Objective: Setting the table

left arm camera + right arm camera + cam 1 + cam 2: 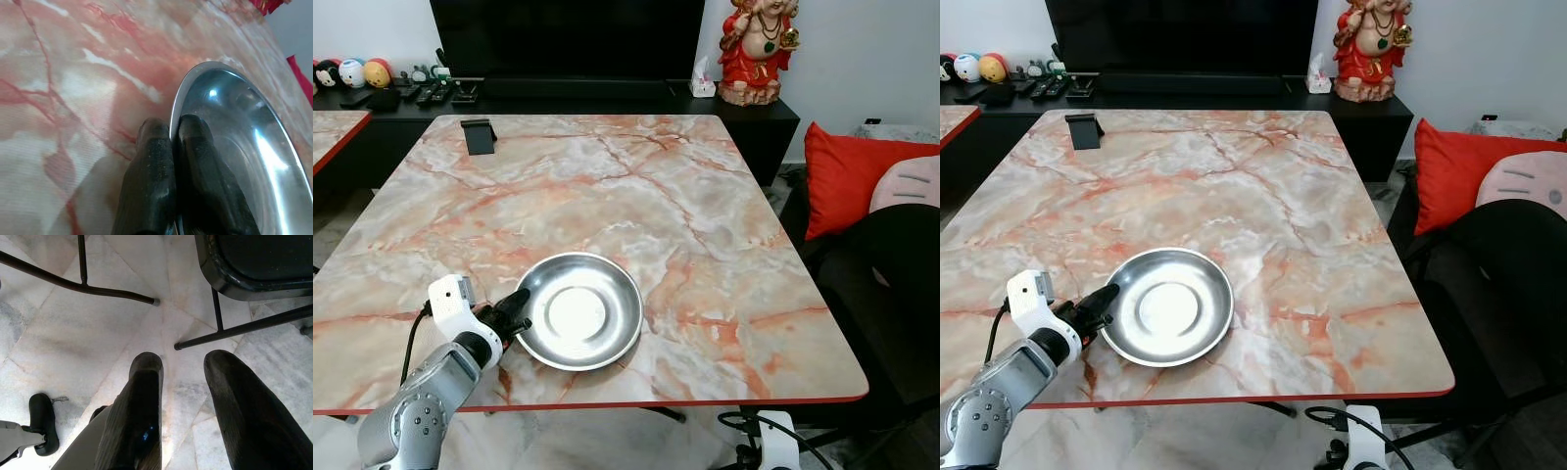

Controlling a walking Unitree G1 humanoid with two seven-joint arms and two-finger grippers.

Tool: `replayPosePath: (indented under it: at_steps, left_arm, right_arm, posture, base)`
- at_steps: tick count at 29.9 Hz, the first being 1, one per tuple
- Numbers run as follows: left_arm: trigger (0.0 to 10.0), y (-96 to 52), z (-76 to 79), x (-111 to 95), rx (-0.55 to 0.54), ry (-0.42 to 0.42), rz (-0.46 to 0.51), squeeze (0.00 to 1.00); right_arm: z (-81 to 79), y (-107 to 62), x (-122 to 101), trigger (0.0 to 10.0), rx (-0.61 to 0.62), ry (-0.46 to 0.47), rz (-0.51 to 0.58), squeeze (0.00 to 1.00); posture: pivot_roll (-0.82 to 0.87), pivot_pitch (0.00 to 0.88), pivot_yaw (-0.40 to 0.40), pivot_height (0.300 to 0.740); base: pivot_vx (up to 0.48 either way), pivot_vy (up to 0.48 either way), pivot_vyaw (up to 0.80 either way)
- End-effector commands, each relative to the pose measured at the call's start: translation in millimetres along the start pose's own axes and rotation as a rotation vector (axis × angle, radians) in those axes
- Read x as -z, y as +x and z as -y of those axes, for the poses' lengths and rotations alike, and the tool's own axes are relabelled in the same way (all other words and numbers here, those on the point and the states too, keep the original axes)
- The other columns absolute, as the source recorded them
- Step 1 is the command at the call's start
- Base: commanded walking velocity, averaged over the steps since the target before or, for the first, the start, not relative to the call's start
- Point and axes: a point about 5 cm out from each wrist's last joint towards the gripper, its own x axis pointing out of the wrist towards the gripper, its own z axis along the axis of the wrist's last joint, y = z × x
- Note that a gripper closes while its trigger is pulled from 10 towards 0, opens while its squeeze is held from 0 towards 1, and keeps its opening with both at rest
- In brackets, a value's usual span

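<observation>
On table (pixel 724 176), bowl (pixel 579 310) upright, claw-gripped (pixel 517 311).

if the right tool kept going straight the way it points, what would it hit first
Most likely the floor. The right tool hangs open, pointing down at pale tiles, with thin black chair legs just beyond its fingertips. Depth is hard to judge, so a leg could come first.

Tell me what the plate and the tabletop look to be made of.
The plate, pinched at its rim by the left gripper, looks like polished metal, probably stainless steel: silvery, with mirror-like glare. The tabletop looks like glossy marble, or a printed imitation: cream with pink-orange veins and a thin red edge.
</observation>
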Motion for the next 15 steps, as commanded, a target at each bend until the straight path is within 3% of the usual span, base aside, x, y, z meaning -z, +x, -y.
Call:
replayPosePath:
  at_steps: [1,5,7,8,15]
  left_arm:
    - [10.0,-1.6,0.9,-4.5,-0.020,0.051,-0.007,0.00]
    - [10.0,-1.7,1.0,-5.4,-0.023,0.067,-0.010,0.00]
    - [10.0,-1.6,1.2,-5.3,-0.024,0.069,-0.015,0.32]
    - [10.0,-1.4,1.7,-5.8,-0.025,0.076,-0.018,1.00]
    - [10.0,-0.3,4.2,-8.1,-0.020,0.087,-0.012,1.00]
  right_arm:
    - [2.9,-0.2,-0.3,10.0,0.003,-0.009,-0.007,0.00]
    - [3.0,-0.2,-0.2,10.0,0.003,-0.009,-0.007,0.00]
    - [3.0,-0.2,-0.2,10.0,0.002,-0.009,-0.007,0.00]
    - [3.1,-0.2,-0.2,10.0,0.002,-0.009,-0.008,0.00]
    - [3.6,-0.3,-0.4,10.0,0.003,-0.007,-0.008,0.00]
  posture:
    - [0.01,0.000,-0.027,0.718]
    - [0.01,0.000,-0.028,0.718]
    - [0.01,0.000,-0.028,0.718]
    - [0.01,0.000,-0.028,0.718]
    - [0.01,0.000,-0.030,0.718]
  base:
    - [0.000,0.000,0.00]
    - [0.000,0.000,0.00]
    - [0.000,0.000,0.00]
    - [0.000,0.000,0.00]
    - [0.000,0.000,0.00]
